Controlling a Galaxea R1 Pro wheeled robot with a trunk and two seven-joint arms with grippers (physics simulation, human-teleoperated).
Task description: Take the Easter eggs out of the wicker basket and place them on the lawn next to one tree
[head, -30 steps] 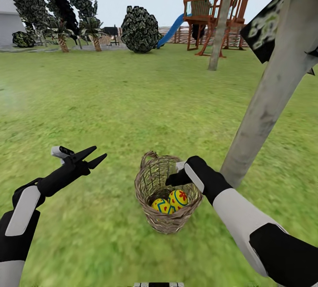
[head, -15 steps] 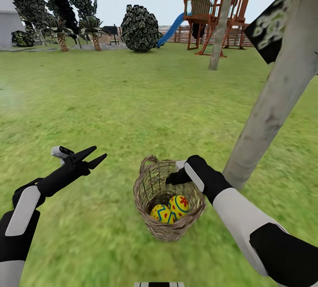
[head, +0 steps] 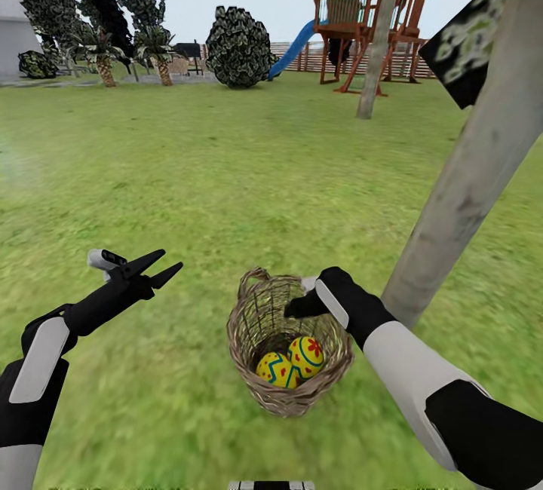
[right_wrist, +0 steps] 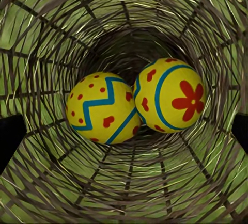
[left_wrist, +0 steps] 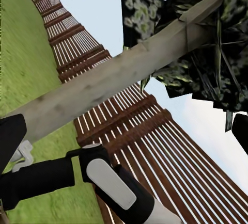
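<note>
My right jaws (head: pixel 296 307) dipped in the basket (head: pixel 290 396), grip hidden, two eggs (right_wrist: pixel 101 108) just below, left jaws (head: pixel 167 264) apart, tree (head: pixel 467 173) beside.

You see the wicker basket (head: pixel 289 392) standing upright on the lawn (head: pixel 226 173), close to the foot of the pale grey-beige tree (head: pixel 467 166) trunk. It is round, brown, made of open woven twigs with a thick braided rim and a small loop handle at the far side. Two Easter eggs lie at its bottom, touching each other. The egg with the blue zigzag (right_wrist: pixel 103 108) has red dots and hearts. The egg with the red flower (right_wrist: pixel 173 95) has a blue band. A third egg you cannot see in these pictures.
</note>
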